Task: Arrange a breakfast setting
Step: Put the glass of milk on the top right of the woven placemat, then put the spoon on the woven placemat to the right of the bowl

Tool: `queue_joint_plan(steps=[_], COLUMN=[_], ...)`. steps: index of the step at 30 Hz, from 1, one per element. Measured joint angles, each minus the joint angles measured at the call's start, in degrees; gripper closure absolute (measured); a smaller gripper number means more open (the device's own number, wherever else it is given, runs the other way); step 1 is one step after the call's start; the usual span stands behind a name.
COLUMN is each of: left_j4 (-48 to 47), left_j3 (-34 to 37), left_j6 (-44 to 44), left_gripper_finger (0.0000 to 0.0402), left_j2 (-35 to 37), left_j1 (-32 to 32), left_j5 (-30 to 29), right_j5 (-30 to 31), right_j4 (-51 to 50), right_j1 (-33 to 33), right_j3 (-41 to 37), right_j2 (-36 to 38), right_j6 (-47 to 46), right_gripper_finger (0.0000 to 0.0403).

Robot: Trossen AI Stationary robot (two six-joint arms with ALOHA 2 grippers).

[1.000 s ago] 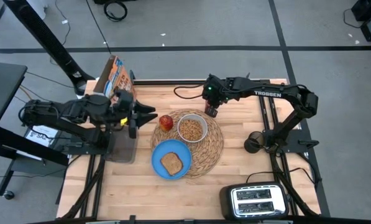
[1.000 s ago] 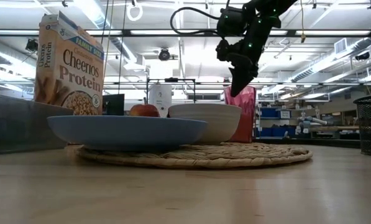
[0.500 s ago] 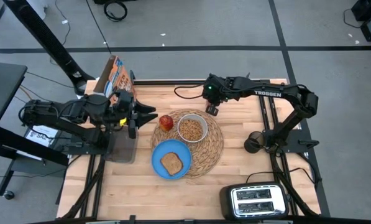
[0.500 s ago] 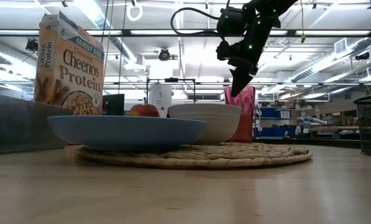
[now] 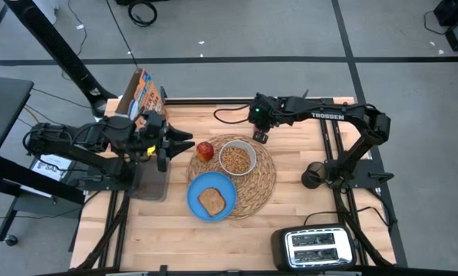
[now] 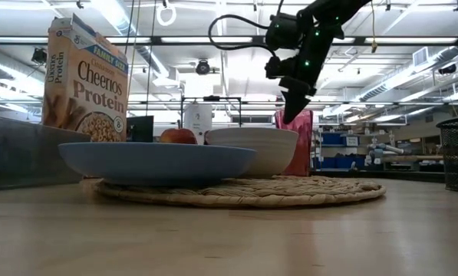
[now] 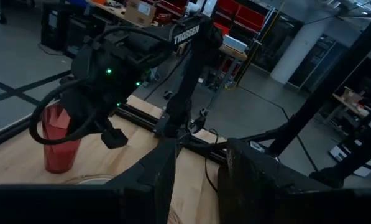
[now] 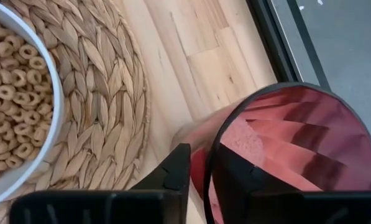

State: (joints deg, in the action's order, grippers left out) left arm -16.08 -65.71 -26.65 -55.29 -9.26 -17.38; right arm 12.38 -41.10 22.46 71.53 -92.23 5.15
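Right gripper (image 6: 294, 115) hangs over the far edge of the table (image 5: 290, 222), just above the translucent red plastic cup (image 8: 284, 155). In the right wrist view its two dark fingers (image 8: 173, 171) straddle the cup's rim, one outside the wall and one inside, with a narrow gap between them. Cannot tell whether they pinch the wall or stand just clear of it. In the low view the cup (image 6: 298, 142) stands upright on the table behind the bowl, with the fingertips at its rim.

Left gripper (image 5: 184, 142) is parked at the table's left side, fingers (image 7: 250, 165) partly apart, nothing between them, pointing toward the mat.

Setting layout:
- Round woven straw placemat (image 5: 263, 180) sits mid-table.
- Small white bowl (image 5: 236, 159), full of cereal rings, is on the mat's far half.
- Round blue plate (image 5: 198, 188) overlaps the mat's near-left edge; a brown toast slice (image 5: 212, 201) lies flat on it.
- Red apple (image 5: 205, 150) sits at the mat's left edge, just beside the bowl.
- Orange Cheerios Protein cardboard box (image 6: 84, 80) stands upright at the far-left corner, behind the left arm.
- The cup is off the mat, just beyond its far-right edge.

Black-and-silver toaster (image 5: 318, 247) sits at the near-right corner, well apart from the setting.
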Motion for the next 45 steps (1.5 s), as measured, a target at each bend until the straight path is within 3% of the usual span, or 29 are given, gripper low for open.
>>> queue_joint_plan(steps=[13, 22, 27, 30, 35, 38, 45], left_j4=[0.4, 0.4, 0.5, 0.4, 1.8, 4.0, 4.6], left_j3=[0.0, 0.0, 0.0, 0.0, 0.0, 0.0, 0.0], left_j6=[-1.2, 0.3, 1.5, 2.2, 5.3, 8.0, 9.8], left_gripper_finger=[0.0250, 0.0251, 0.0250, 0.0251, 0.0251, 0.0251, 0.0251], left_j2=[0.0, 0.3, 0.7, 0.7, 0.7, 0.7, 0.7], left_j1=[0.0, 0.0, -1.7, -3.2, -5.6, -7.0, -10.6], left_j5=[-0.1, 5.1, 5.6, 5.6, 5.7, 5.7, 5.7], right_j5=[-0.1, -2.8, -3.2, -6.8, -12.2, -12.0, -12.6], right_j4=[-1.1, -13.9, -30.7, -41.5, -49.1, -49.0, -49.0], right_j1=[-0.2, -4.6, -13.8, -20.8, -30.5, -37.4, -54.0], right_j3=[5.2, 17.7, 18.7, 18.6, 15.9, 12.9, 3.4], right_j2=[0.0, 2.5, 8.3, 11.8, 16.5, 19.0, 22.0], right_j6=[-0.5, -6.9, -17.5, -28.2, -48.8, -49.6, -39.2], right_gripper_finger=[0.0190, 0.0163, 0.0169, 0.0169, 0.0174, 0.0182, 0.0209])
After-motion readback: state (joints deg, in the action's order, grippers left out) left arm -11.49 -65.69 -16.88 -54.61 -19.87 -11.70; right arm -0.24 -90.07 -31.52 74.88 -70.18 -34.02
